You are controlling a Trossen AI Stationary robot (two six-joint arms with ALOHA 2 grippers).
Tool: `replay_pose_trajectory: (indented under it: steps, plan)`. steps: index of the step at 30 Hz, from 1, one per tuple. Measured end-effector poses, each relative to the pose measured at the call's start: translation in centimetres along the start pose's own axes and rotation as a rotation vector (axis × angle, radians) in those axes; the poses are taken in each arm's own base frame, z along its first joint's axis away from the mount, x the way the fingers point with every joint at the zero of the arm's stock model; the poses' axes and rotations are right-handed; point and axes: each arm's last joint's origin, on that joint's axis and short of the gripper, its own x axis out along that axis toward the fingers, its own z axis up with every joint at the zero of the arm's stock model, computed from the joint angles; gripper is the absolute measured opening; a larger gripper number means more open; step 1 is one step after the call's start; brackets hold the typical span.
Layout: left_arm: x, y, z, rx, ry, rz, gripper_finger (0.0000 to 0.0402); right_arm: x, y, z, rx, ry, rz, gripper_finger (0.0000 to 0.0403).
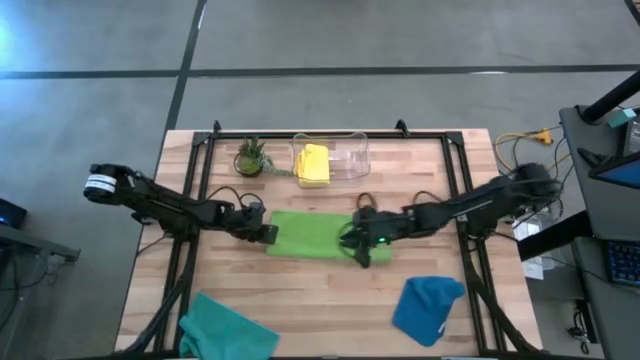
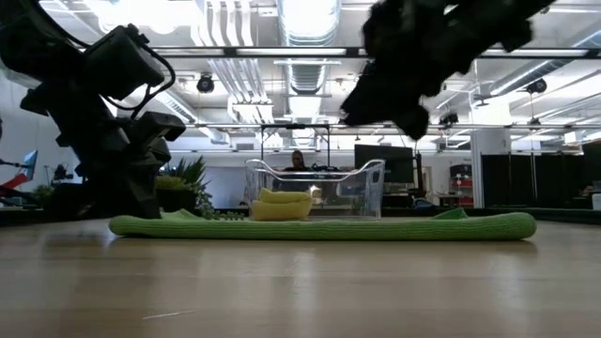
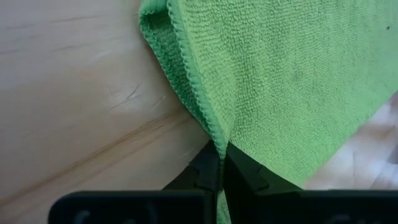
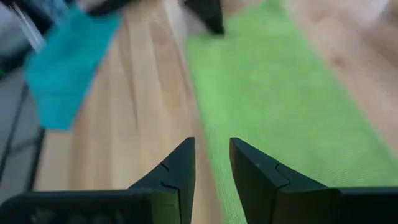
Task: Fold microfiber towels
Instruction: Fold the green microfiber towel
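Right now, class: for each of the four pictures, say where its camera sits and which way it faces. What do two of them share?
High: overhead, facing down; both arms, lime green towel on the table.
Low: table height, facing the room; both arms above.
Left wrist: left gripper shut on the towel's edge.
Right wrist: right gripper open over it.
All four share the lime green towel.

Bare table (image 1: 330,290) between corner towels

Bright even overhead light w/ glare from ceiling lamps (image 2: 300,14) in low view, arms backlit to near-black there, soft short shadows on table (image 1: 330,290), left wrist pic sharp on green towel (image 3: 280,81), right wrist pic motion-blurred beyond its fingers (image 4: 180,171).
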Motion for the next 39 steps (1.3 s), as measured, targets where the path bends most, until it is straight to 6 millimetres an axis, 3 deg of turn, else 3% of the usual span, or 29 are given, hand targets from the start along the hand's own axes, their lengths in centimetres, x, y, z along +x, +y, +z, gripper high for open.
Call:
replay_pose_trajectory:
  steps: [7, 14, 18, 23, 31, 39]
  plan:
    - [0.0, -0.1, 0.0, -0.001, -0.005, -0.008, 0.0000, 6.1, 0.4, -0.5, -0.034, 0.200, 0.022, 0.0095]
    - [-0.1, -0.2, 0.0, 0.001, -0.005, -0.014, 0.0000, 9.4, 0.7, -0.5, -0.068, 0.274, -0.032, 0.0092]
    - [-0.1, -0.2, 0.0, 0.002, -0.003, -0.015, 0.0000, 10.9, 0.5, -0.6, -0.097, 0.360, -0.084, 0.0065]
    - [-0.1, -0.2, 0.0, 0.006, -0.003, -0.016, 0.0000, 11.9, 0.6, -0.5, -0.120, 0.408, -0.109, 0.0014]
    - [-0.9, -1.0, 0.3, 0.008, -0.017, -0.103, 0.0000, 12.0, 0.7, -0.1, -0.118, 0.406, -0.106, 0.0009]
    - [-2.7, -2.2, 0.6, 0.049, -0.050, -0.211, 0.0000, 10.3, 1.4, 1.3, -0.157, 0.374, -0.073, 0.0009]
